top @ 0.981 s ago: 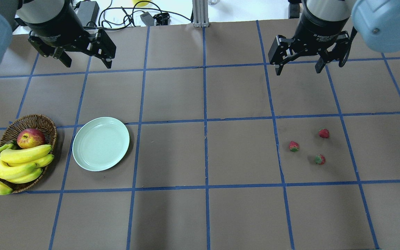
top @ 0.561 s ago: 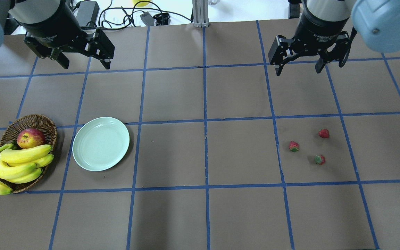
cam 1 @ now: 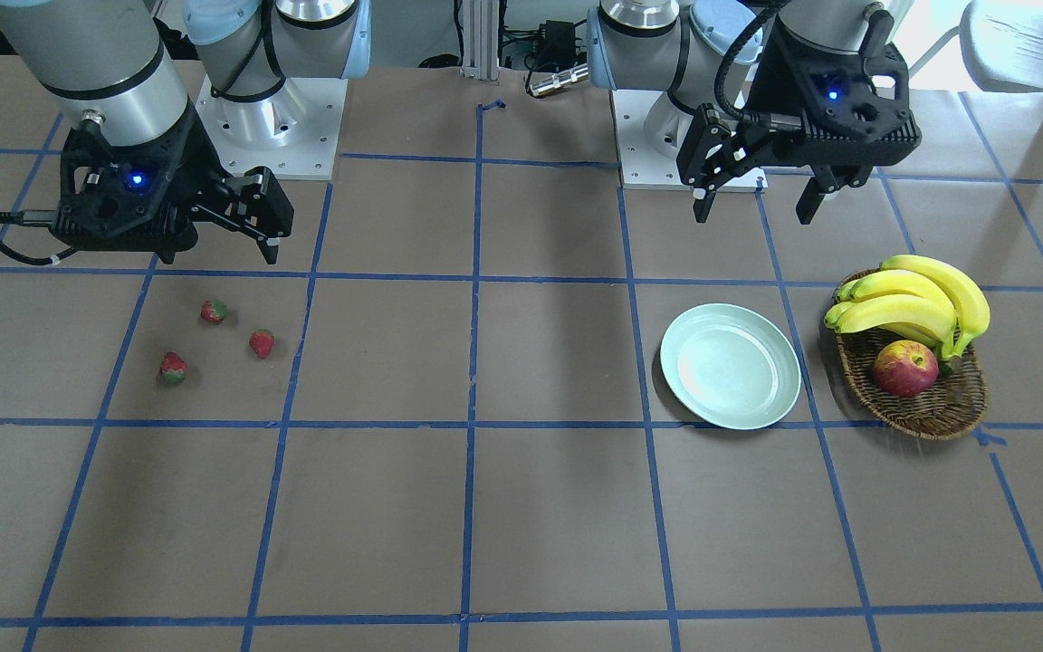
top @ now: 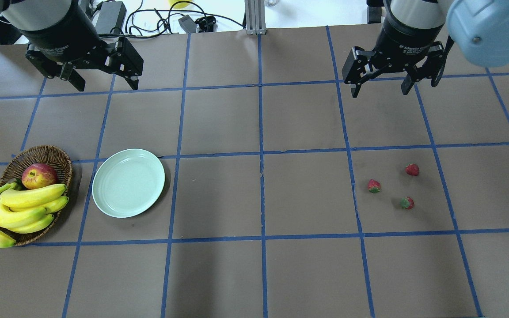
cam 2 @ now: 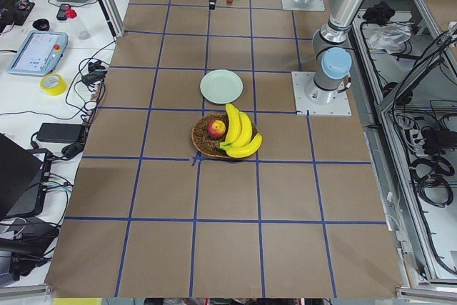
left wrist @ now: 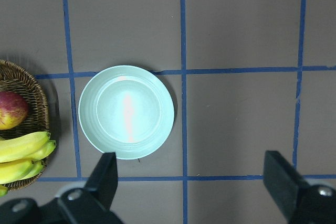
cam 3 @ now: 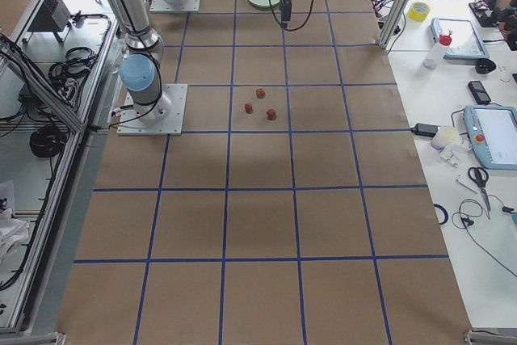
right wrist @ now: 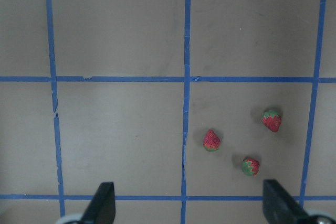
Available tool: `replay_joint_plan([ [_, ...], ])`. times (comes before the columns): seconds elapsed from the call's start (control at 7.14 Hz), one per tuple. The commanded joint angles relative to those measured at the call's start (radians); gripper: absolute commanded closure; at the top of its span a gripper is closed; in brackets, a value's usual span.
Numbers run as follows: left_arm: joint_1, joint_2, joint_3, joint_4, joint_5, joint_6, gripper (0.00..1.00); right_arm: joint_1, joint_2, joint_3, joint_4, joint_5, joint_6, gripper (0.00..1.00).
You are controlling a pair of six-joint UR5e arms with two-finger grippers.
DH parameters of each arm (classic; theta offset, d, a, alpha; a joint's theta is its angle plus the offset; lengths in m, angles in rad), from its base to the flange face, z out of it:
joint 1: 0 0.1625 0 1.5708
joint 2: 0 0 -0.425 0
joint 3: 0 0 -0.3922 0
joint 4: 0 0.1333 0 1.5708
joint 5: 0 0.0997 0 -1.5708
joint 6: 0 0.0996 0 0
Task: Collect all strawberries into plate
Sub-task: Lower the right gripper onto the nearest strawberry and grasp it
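Three small red strawberries (top: 374, 186) (top: 412, 169) (top: 407, 202) lie loose on the brown table at the right. They also show in the right wrist view (right wrist: 211, 140) and the front view (cam 1: 261, 343). The pale mint-green plate (top: 128, 183) sits empty at the left, also in the left wrist view (left wrist: 126, 111). My right gripper (top: 381, 90) is open and empty, high above the table short of the strawberries. My left gripper (top: 106, 85) is open and empty, hovering high near the plate.
A brown wicker basket (top: 38, 153) with a red-yellow apple (top: 39, 175) and a bunch of bananas (top: 20, 207) stands just left of the plate. Blue tape lines grid the table. Cables and a power brick lie beyond the far edge.
My left gripper has drifted slightly to the left in the overhead view. The right gripper has barely shifted. The strawberries and the plate have not moved.
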Motion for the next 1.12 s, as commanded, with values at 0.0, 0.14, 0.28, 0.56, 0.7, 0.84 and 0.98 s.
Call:
replay_joint_plan([
  [0.0,-0.001,0.003,-0.004,0.000,-0.002,-0.011,0.00,-0.008,0.006,0.137,-0.117,-0.012,-0.048,0.00],
  [0.14,-0.003,0.002,-0.003,0.002,-0.002,-0.011,0.00,-0.035,0.007,0.236,-0.229,-0.009,-0.050,0.00],
  [0.28,0.000,0.002,-0.003,0.005,-0.002,-0.011,0.00,-0.079,0.024,0.337,-0.341,-0.009,-0.050,0.00],
  [0.56,0.002,0.002,-0.009,0.019,0.000,-0.009,0.00,-0.106,0.039,0.544,-0.568,-0.004,-0.060,0.05],
  [0.7,-0.001,0.000,-0.012,0.041,0.000,-0.006,0.00,-0.107,0.090,0.621,-0.698,-0.010,-0.065,0.05],
  [0.84,0.002,0.000,-0.015,0.045,0.001,-0.003,0.00,-0.107,0.142,0.666,-0.798,-0.016,-0.068,0.05],
  [0.98,0.000,0.000,-0.016,0.049,0.003,-0.006,0.00,-0.107,0.164,0.694,-0.854,-0.019,-0.068,0.09],
])
